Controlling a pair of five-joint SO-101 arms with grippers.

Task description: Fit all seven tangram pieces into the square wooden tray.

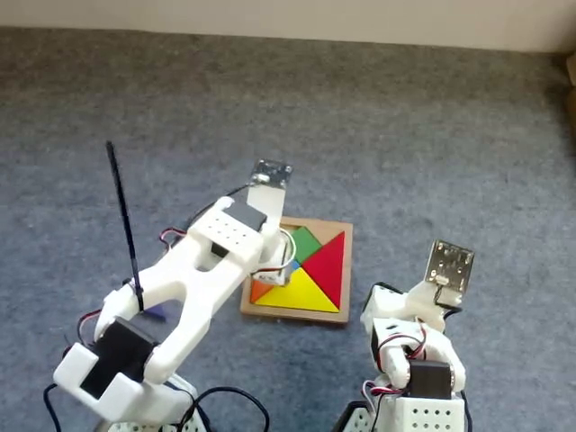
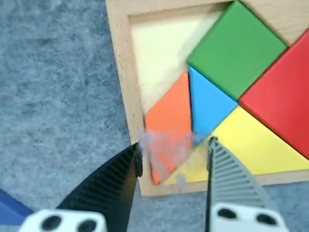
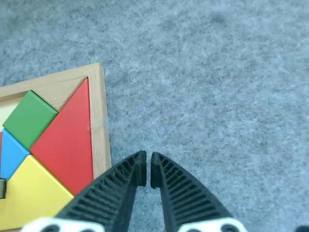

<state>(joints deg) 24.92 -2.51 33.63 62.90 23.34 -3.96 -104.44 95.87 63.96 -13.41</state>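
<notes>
Wooden tray point(image 2: 118, 72) flat on carpet point(image 1: 180, 108); green square point(image 2: 236, 48), red triangle point(image 2: 280, 101), yellow triangle point(image 2: 256, 145), blue triangle point(image 2: 210, 104), orange piece point(image 2: 169, 125) inside.

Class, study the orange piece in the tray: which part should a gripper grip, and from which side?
Likely from above: grip the orange piece at its narrow end by the tray wall. It lies flat, blue triangle tight against one side, bare tray floor on the other.

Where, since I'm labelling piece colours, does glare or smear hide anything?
Left wrist view: a greyish smear veils the orange piece between the left tool's tips. Right wrist view: red piece evenly lit, no glare. High view: even light on the tray.
</notes>
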